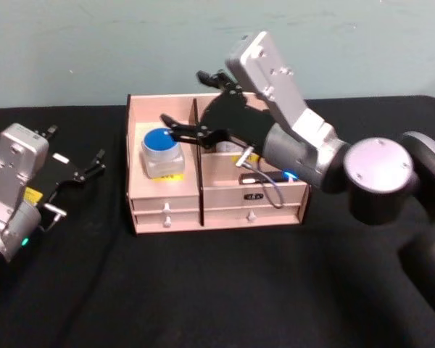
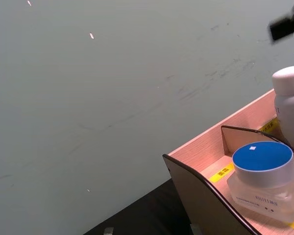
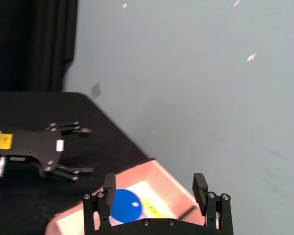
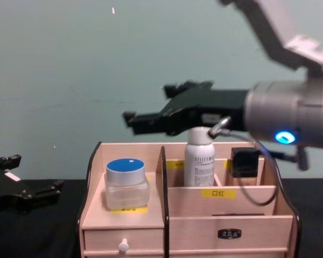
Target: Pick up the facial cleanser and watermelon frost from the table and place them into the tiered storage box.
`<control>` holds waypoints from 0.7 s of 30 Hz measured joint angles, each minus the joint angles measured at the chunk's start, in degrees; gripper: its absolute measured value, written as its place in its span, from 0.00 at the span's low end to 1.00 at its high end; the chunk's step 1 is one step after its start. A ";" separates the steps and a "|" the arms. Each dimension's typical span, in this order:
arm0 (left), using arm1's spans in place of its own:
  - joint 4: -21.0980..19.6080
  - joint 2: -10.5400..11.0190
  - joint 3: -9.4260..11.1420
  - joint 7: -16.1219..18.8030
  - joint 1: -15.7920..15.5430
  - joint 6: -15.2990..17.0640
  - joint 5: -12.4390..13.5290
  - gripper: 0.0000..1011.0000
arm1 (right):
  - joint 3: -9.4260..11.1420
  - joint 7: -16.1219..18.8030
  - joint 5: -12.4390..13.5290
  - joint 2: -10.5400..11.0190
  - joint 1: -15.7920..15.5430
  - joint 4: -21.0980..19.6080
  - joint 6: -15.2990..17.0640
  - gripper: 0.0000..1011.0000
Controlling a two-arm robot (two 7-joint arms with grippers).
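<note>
The tiered storage box (image 1: 165, 210) stands mid-table, light wood with yellow labels and small drawers. Its left compartment holds a clear jar with a blue lid (image 1: 162, 148) (image 4: 126, 183) (image 2: 262, 176). A white bottle (image 4: 199, 156) (image 2: 289, 98) stands upright in the rear right compartment. I cannot read which is the facial cleanser and which the watermelon frost. My right gripper (image 1: 183, 98) (image 4: 148, 105) (image 3: 154, 191) hovers open and empty above the box, over the divider between jar and bottle. My left gripper (image 1: 76, 181) (image 3: 83, 151) hovers open above the table left of the box.
A black cloth covers the table (image 1: 217, 290), with a pale green wall close behind the box. A black cable (image 4: 253, 188) loops down from my right wrist in front of the box's right compartments. Room lies open in front of the box.
</note>
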 joint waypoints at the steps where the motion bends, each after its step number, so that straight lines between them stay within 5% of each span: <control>1: 0.00 0.00 0.00 0.00 0.00 0.00 0.00 1.00 | 0.41 -0.54 -0.34 0.38 -0.65 -1.11 -0.09 0.99; 10: 0.00 0.00 0.00 0.00 0.00 0.00 0.00 1.00 | 8.09 -8.26 -3.07 3.51 -8.51 -10.10 -0.78 0.99; 21: 0.00 0.00 0.00 0.00 0.00 0.00 0.00 1.00 | 18.11 -15.44 -3.52 3.81 -16.47 -11.65 -1.46 0.99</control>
